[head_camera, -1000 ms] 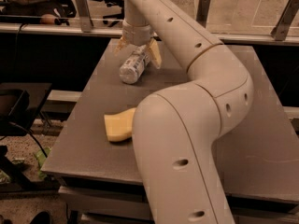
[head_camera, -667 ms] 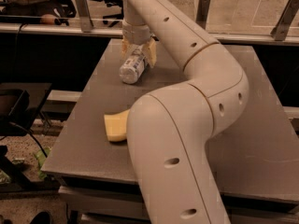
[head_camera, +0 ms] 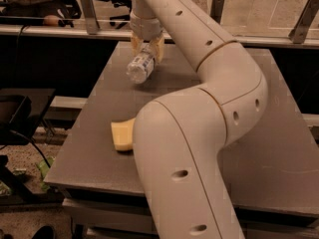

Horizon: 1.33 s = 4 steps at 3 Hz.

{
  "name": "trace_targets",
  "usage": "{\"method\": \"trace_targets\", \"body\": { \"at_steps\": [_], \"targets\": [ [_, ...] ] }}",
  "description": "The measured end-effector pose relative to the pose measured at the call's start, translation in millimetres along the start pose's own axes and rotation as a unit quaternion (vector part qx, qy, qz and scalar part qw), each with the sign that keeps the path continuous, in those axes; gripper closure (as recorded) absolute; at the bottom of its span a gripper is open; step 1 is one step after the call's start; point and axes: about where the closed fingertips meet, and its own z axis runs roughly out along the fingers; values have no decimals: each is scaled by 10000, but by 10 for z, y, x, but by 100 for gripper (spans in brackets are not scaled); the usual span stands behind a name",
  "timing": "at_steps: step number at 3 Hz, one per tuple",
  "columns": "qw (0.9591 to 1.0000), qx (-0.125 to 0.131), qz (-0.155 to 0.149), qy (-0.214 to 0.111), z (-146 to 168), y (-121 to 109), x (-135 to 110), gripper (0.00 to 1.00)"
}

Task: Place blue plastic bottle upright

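The blue plastic bottle (head_camera: 140, 67) is a small clear bottle with a pale label, lying tilted at the far left of the grey table (head_camera: 89, 133), its lower end pointing toward the camera. My gripper (head_camera: 147, 46) is right over its far end, with the yellowish fingers (head_camera: 160, 48) on either side of the bottle and closed on it. The far end of the bottle is hidden between the fingers. The bottle is not upright.
A yellow sponge (head_camera: 122, 135) lies on the table's left side, partly hidden behind my arm (head_camera: 199, 133), which covers the middle and right foreground. A railing with metal posts (head_camera: 87, 11) runs behind the table. A dark stand (head_camera: 20, 113) is at the left.
The gripper has shifted slightly toward the far edge with the bottle between its fingers. The bottle's far end has risen a little. The sponge has not moved.
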Motion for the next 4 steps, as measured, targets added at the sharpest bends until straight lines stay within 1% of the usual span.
{"method": "trace_targets", "body": {
  "at_steps": [1,2,3,4],
  "targets": [
    [9995,267,116,80,-211,17,22,100],
    [9959,708,179,540,-575,164,96,100],
    [9893,1114,134,932,-757,255,60,100],
    [9794,1517,-46,1334,-896,400,-63,100]
  ]
}}
